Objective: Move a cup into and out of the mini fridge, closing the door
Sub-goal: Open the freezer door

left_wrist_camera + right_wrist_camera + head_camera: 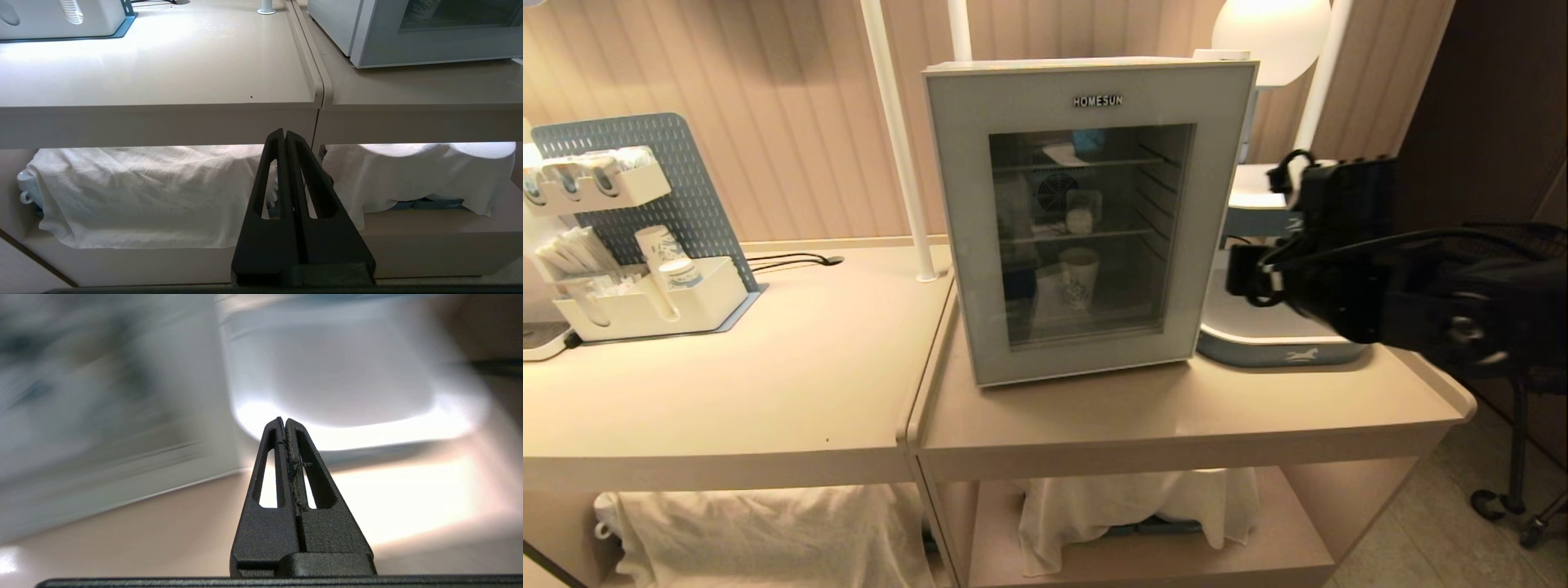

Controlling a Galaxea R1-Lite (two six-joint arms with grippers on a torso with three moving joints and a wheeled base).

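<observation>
While the door (1086, 220) is shut, the items stand thus:
Cup (1080, 276): on the lower shelf inside the mini fridge (1086, 61); likely light, rigid, slick; grip across its wall.
Right claw (284, 420): fingers together, empty, beside the fridge (over the table (1176, 408)).
Left claw (284, 132): together, parked low.

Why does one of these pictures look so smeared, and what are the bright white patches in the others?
Right wrist view: motion blur smears everything beyond the sharp, shut right gripper. Left wrist view: glare washes out the left counter, while the shut left gripper stays crisp before the white cloth. Head view: warm light, a glowing lamp, and the door glass dims the fridge's contents.
</observation>
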